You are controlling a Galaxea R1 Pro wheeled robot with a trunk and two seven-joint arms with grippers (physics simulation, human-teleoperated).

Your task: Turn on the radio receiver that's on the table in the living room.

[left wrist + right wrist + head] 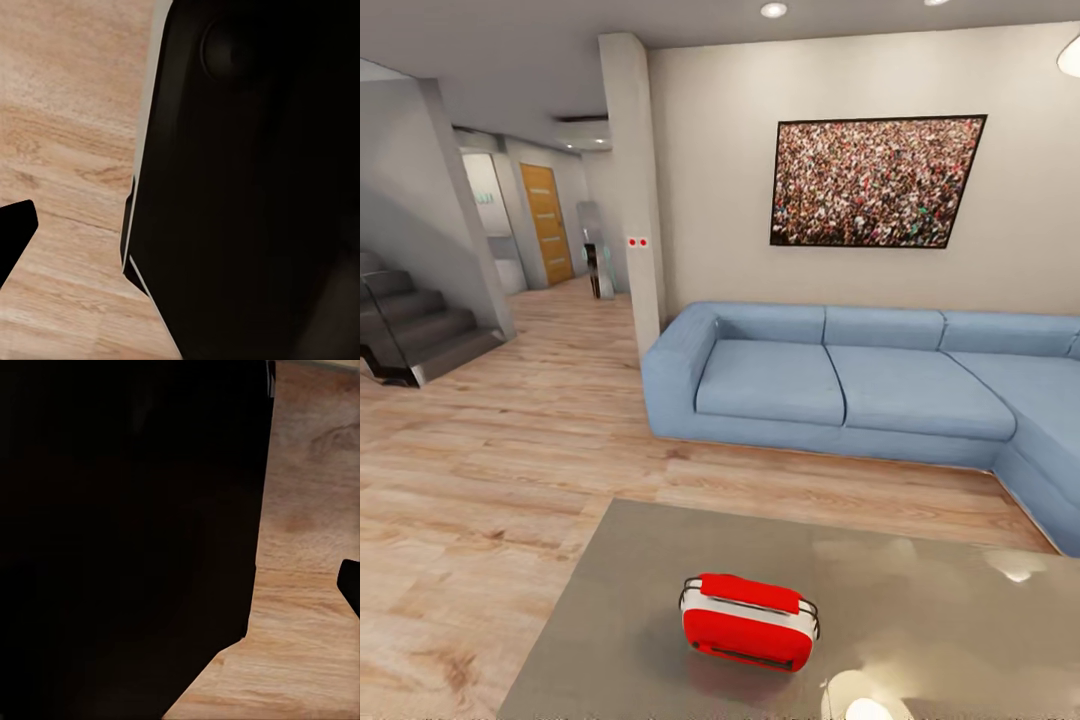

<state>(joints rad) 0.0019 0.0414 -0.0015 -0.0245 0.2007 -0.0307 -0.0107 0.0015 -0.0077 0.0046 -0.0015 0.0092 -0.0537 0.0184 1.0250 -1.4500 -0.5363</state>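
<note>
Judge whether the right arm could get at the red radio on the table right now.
Probably yes: the radio receiver sits uncovered near the table's close edge with nothing around it, though the right wrist view shows just floor and dark bodywork.

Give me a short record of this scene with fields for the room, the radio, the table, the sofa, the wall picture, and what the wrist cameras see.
room: living room with a light wood plank floor
radio receiver: small, red with a white band, standing on the table
table: glossy grey top, radio near its middle in the head view
sofa: blue, L-shaped, beyond the table against the wall
wall picture: framed crowd photo above the sofa
background: staircase and wooden door at left
wrist cameras: dark robot bodywork close up, wood floor behind
grippers: state cannot be told
</note>
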